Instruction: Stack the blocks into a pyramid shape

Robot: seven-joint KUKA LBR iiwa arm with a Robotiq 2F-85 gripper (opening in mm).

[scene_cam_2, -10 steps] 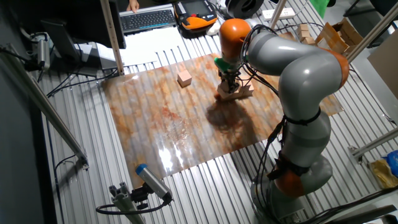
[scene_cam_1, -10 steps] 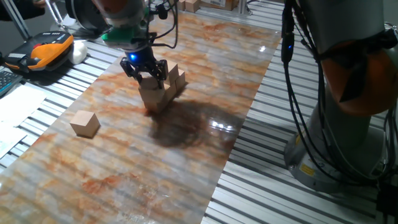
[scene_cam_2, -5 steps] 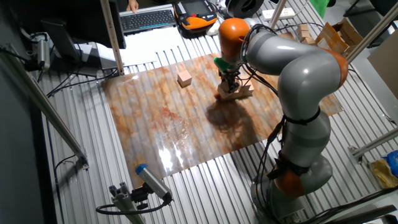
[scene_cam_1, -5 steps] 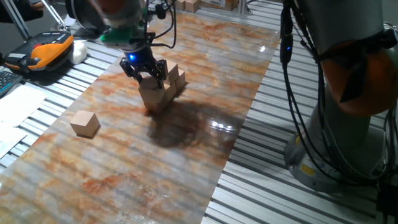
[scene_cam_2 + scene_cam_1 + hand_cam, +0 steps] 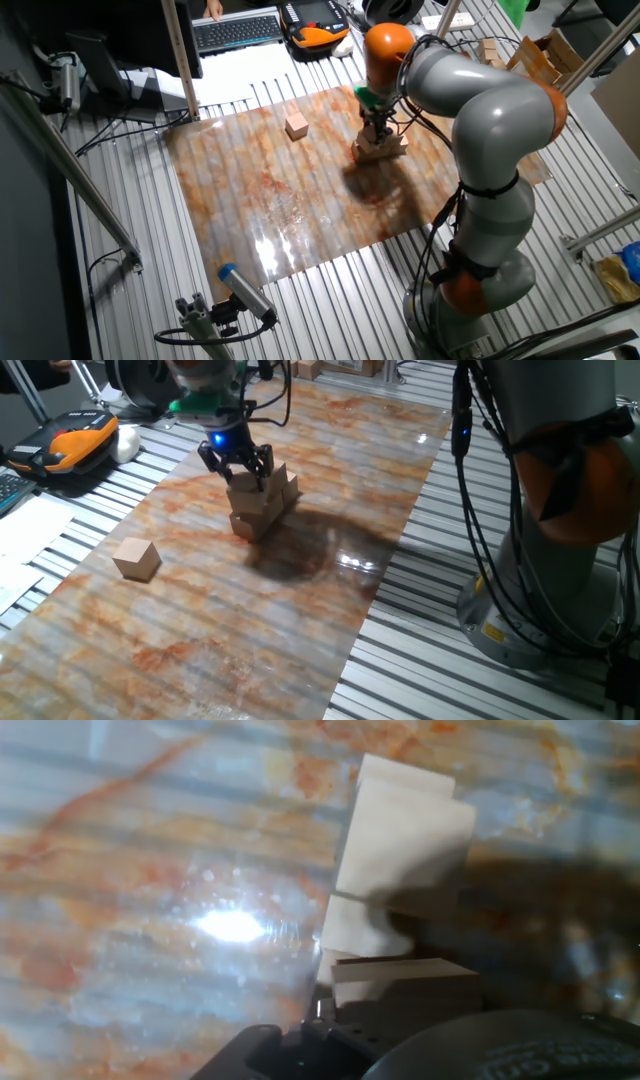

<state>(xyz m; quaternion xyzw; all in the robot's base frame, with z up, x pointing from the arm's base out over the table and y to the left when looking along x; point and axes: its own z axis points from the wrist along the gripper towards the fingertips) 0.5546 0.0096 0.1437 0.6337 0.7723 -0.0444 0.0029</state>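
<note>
The black two-finger gripper (image 5: 238, 465) grips a cube on top of the stepped pile of tan wooden cubes (image 5: 258, 505) and should let go and lift straight up before fetching the lone tan cube (image 5: 136, 558) at eight o'clock.

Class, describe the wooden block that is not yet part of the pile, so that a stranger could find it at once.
Start at the marbled orange-and-grey board on the slatted table. The gripper grips a block on top of the pile of blocks near its middle. The lone block sits apart from that pile, toward the keyboard side, touching nothing.
</note>
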